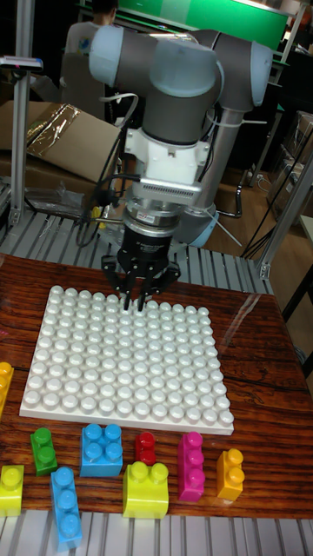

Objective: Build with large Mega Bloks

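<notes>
- Tall fixed view, centre of frame: large white studded plastic baseplate (pixel 130 360) lying flat on the dark wood-grain table (pixel 261 382), no blocks on its studs.
- Upper centre: grey UR5 arm (pixel 178 78) reaching down toward the far edge of the baseplate, ending in a black two-finger gripper (pixel 137 301).
- Gripper fingers drawn close together, tips at the studs of the baseplate's back rows, nothing visible between them; touching the studs or just above, cannot tell.
- Bottom of frame, in a loose row in front of the baseplate, left to right: lime-yellow block (pixel 11 489) at the lower left edge, small green block (pixel 43 450), long light-blue block (pixel 66 507) lowest of all, square blue block (pixel 102 449), small red block (pixel 146 447), wide lime-yellow block (pixel 145 490), tall magenta block (pixel 190 466), orange-yellow block (pixel 230 473).
- Left edge, beside the baseplate's near corner: part of 1 more yellow block (pixel 4 382), cut off by the frame.
- All blocks apart from the gripper.
</notes>
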{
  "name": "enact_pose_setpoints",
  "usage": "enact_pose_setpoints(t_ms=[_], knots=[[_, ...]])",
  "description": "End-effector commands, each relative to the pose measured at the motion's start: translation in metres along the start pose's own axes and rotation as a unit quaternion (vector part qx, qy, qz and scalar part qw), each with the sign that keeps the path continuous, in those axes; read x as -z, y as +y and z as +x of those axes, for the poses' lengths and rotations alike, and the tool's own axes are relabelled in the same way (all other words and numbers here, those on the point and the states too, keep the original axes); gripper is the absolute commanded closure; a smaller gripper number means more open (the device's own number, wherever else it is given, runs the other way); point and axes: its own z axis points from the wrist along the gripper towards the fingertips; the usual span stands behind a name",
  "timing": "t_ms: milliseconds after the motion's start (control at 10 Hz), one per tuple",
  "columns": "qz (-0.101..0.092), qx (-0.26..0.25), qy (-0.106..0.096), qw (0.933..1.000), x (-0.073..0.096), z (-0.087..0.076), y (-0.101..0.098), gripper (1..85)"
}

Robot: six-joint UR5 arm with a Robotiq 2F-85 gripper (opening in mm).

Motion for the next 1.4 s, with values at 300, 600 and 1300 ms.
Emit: enact_pose_setpoints(t_ms=[300,600,1300], knots=[[0.005,0.007,-0.005,0.9999,-0.016,0.0,-0.036,61.3],[0.03,-0.034,0.002,0.999,-0.016,0.004,-0.049,79.7],[0.017,-0.088,-0.033,0.9954,-0.016,-0.014,-0.044,84.7]])
